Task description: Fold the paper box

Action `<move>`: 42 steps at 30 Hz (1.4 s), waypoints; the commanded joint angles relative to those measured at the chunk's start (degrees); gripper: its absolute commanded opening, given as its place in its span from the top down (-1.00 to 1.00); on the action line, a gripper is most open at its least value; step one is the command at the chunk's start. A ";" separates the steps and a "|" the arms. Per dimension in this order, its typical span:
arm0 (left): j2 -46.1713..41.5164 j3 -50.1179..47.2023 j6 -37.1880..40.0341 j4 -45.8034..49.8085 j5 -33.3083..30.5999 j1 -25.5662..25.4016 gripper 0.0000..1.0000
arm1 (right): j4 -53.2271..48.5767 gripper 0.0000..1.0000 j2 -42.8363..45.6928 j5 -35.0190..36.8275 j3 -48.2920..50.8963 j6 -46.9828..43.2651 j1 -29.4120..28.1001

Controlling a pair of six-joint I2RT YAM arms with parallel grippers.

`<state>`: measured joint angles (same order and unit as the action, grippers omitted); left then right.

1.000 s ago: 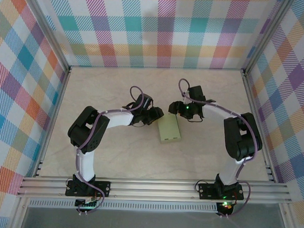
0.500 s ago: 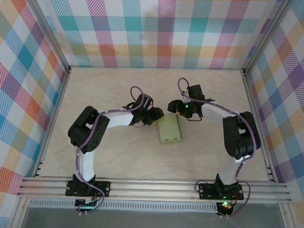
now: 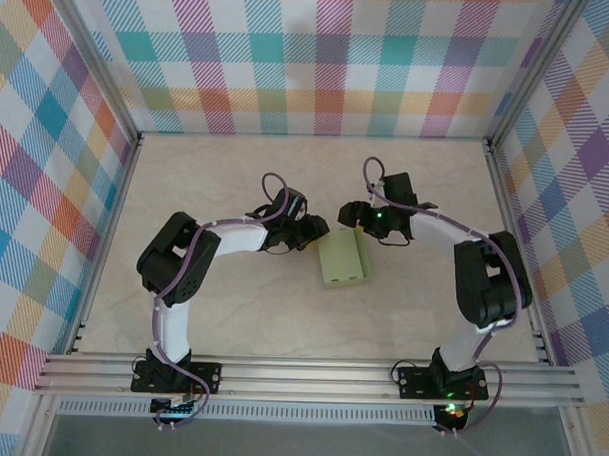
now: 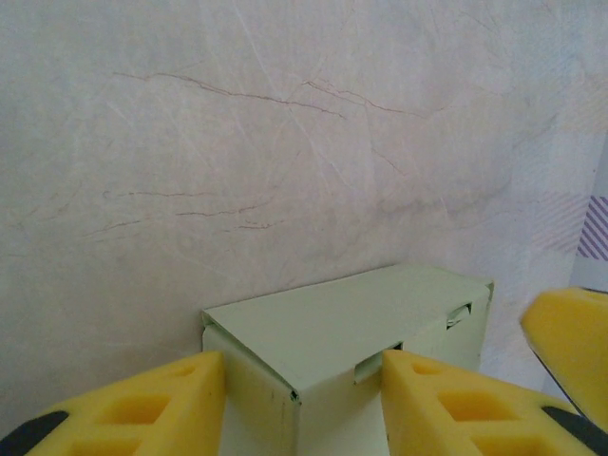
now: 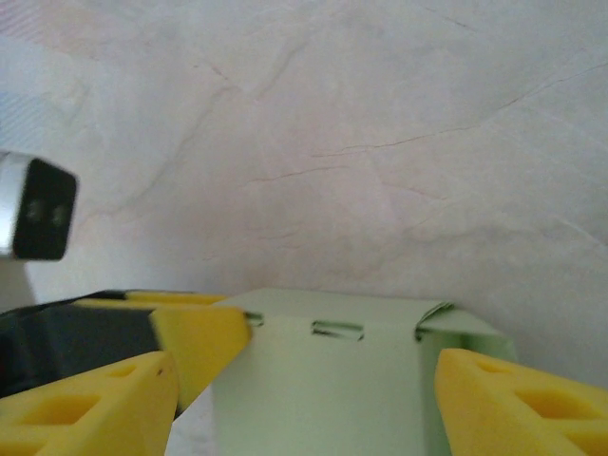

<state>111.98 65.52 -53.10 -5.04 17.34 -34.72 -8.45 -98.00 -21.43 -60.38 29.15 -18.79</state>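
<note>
The paper box (image 3: 343, 261) is a pale green box, partly open along its right side, lying on the table between the two arms. My left gripper (image 3: 311, 231) is at its far left corner. In the left wrist view the yellow pads (image 4: 157, 404) stand on both sides of that corner of the box (image 4: 351, 328), but it is not shut on it. My right gripper (image 3: 362, 219) is at the box's far end. Its fingers (image 5: 508, 404) stand open on either side of the end face (image 5: 318, 389), with gaps. The left gripper's yellow finger (image 5: 201, 337) shows against the box's side.
The marble-look tabletop (image 3: 231, 316) is walled by checked panels with metal posts (image 3: 506, 185) at left, back and right. A rail (image 3: 299, 376) with both arm bases runs along the near edge. The right gripper's yellow fingertip (image 4: 570, 342) sits close beside the box.
The right gripper's jaws have spread wider and its wrist has shifted slightly to the right. The left gripper stays at the box corner. The box has barely moved.
</note>
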 commanded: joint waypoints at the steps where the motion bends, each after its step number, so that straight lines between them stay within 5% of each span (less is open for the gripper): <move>1: 1.32 0.71 0.26 1.17 0.85 -0.17 0.10 | -0.27 -0.46 3.39 5.39 1.11 1.30 0.40; 9: 1.18 0.76 0.27 0.89 1.53 -0.17 0.10 | -2.97 -0.50 -3.47 0.21 -0.22 0.52 3.67; 15: 1.26 0.88 -0.10 0.64 1.82 -0.17 0.12 | -3.19 -0.27 -5.95 -5.87 -2.81 -0.67 2.26; 23: 1.66 0.93 -0.66 0.18 2.59 -0.26 0.21 | -5.77 -0.01 -6.84 -3.72 -4.74 -2.69 -1.87; 36: 2.36 0.97 -1.74 -1.20 3.57 -0.44 0.26 | -10.58 0.10 -11.63 -2.17 -9.38 -6.10 -8.44; 42: 3.36 2.43 -1.39 -0.73 3.66 -0.35 0.27 | -8.73 0.38 -14.14 0.47 -10.69 -2.12 -10.88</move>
<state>112.09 66.02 -53.78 -4.58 17.06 -33.36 -18.11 -108.60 -13.10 -70.37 25.19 -23.83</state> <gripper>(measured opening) 0.367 0.321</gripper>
